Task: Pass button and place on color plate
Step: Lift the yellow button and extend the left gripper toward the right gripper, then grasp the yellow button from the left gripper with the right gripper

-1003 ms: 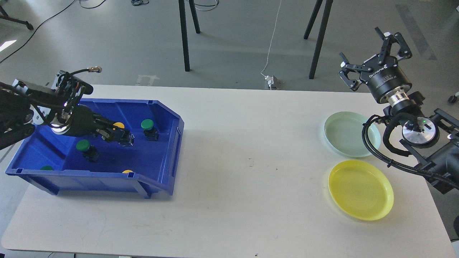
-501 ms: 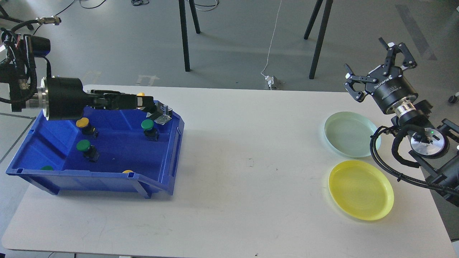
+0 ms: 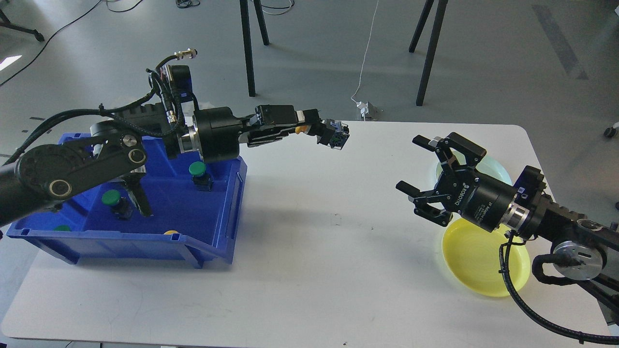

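Observation:
My left gripper (image 3: 309,128) is shut on a yellow button (image 3: 333,134), whose yellow cap shows between the fingers and whose dark body sticks out to the right. It holds the button in the air above the table's far middle, right of the blue bin (image 3: 213,241). My right gripper (image 3: 425,166) is open and empty, pointing left toward the button, well apart from it. Below it lie the yellow plate (image 3: 483,263) and, partly hidden behind it, the pale green plate (image 3: 498,169). Green buttons (image 3: 198,171) (image 3: 113,200) stay in the bin.
The blue bin stands at the table's left, with another green cap (image 3: 62,227) and a yellow cap (image 3: 170,232) near its front wall. Black stand legs (image 3: 249,48) rise beyond the table's far edge. The white table (image 3: 314,280) stretches between bin and plates.
My left gripper has lifted the yellow button out of the bin and carried it right toward the table's middle. My right gripper has swung down and left, above the plates, facing the button.

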{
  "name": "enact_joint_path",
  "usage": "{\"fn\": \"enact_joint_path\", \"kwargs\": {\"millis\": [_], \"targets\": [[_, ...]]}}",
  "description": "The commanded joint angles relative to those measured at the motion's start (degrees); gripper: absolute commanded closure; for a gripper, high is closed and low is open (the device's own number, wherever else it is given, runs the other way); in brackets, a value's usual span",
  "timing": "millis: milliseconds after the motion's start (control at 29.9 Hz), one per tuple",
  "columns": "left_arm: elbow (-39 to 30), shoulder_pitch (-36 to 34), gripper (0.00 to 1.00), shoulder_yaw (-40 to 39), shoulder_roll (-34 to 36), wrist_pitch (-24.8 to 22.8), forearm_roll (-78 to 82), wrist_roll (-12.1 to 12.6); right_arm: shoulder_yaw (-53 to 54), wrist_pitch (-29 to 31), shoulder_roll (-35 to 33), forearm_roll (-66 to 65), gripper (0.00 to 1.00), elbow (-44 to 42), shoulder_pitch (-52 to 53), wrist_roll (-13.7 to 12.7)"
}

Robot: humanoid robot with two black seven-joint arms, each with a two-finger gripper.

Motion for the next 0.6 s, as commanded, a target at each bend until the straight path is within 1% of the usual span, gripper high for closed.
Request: {"fn": "enact_joint_path", "kwargs": {"millis": [0,134,201,568], "targets": [[0.10,2.08,0.94,-3.02,-0.32,-0.30,-0.01,0.00,0.03,-0.06,6.19,-0.08,0.01,-0.44,0.24,3.78],[0.10,2.17,0.94,-3.02,-0.23,-0.30,-0.01,0.00,-0.06,-0.41,9.81,0.01,0.01,-2.02,1.99,7.56],[0.10,2.17,0.94,-3.02,-0.23,-0.30,-0.01,0.00,-0.32,-0.41,11.04,0.36,0.01,-3.34,3.57,8.97],[0.10,2.17,0.94,-3.02,-0.32,-0.30,0.08,0.00,-3.04,-0.33,18.25,2.12,0.01,-10.81,9.20,9.15]]}}
